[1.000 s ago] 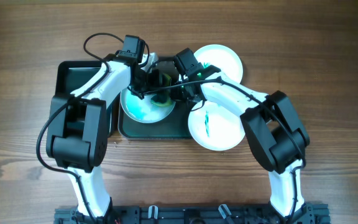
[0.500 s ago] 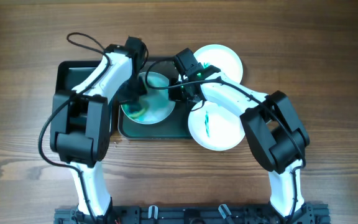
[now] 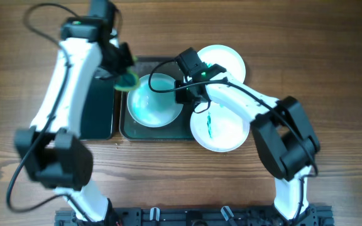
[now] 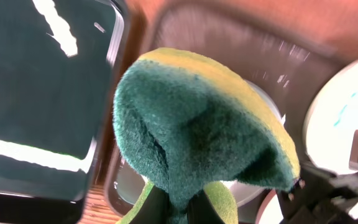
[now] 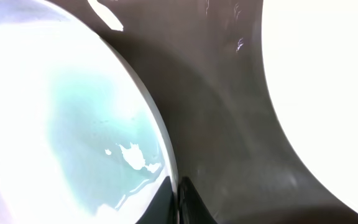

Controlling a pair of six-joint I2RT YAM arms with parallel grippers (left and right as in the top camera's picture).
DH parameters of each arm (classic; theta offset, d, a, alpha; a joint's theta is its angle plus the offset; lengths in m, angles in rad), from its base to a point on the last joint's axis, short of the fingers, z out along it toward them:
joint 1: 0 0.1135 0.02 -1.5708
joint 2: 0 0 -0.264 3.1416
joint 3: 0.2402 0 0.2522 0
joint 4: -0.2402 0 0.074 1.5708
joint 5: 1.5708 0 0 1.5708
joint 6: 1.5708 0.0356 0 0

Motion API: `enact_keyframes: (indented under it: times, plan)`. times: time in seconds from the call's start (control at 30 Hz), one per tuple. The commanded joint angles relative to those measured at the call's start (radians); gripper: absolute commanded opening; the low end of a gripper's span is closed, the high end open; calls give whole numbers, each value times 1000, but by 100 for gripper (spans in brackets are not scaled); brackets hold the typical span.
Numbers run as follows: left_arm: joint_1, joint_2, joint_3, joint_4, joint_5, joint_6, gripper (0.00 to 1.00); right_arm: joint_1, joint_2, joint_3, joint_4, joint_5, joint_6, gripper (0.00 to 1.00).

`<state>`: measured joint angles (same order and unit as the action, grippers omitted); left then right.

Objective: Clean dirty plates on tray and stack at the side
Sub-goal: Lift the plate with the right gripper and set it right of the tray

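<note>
A white plate (image 3: pixel 156 100) with a pale teal smear lies in the dark green tray (image 3: pixel 159 132). My right gripper (image 3: pixel 185 94) is shut on this plate's right rim; in the right wrist view its fingertips (image 5: pixel 179 194) pinch the rim of the smeared plate (image 5: pixel 73 124). My left gripper (image 3: pixel 126 74) is shut on a green-and-yellow sponge (image 4: pixel 197 124) and holds it above the tray's left edge, off the plate. A plate with a green streak (image 3: pixel 219 129) and another plate with a green mark (image 3: pixel 225 61) lie at the tray's right.
A dark, deeper bin (image 3: pixel 96 103) stands directly left of the tray, and it shows in the left wrist view (image 4: pixel 36 93) too. Wooden table surrounds everything. The right arm reaches across the two plates on the right.
My left arm has lifted the sponge off the plate and swung up and left to the tray's left edge. The smear looks paler. The right gripper has kept its hold.
</note>
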<state>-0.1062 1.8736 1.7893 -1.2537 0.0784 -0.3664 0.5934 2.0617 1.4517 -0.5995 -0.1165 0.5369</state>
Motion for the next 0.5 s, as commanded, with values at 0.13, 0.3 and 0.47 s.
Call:
enact_keyframes:
  times: [0.13, 0.3, 0.47]
  plan:
    - [142, -60, 15, 2, -45, 23, 4, 111, -300, 18, -80, 683, -161, 4]
    - [137, -60, 15, 3, -15, 22, 4, 268, -335, 18, -55, 1141, -379, 4]
    - [134, -60, 15, 2, -15, 15, 4, 416, -335, 18, 87, 1480, -565, 4]
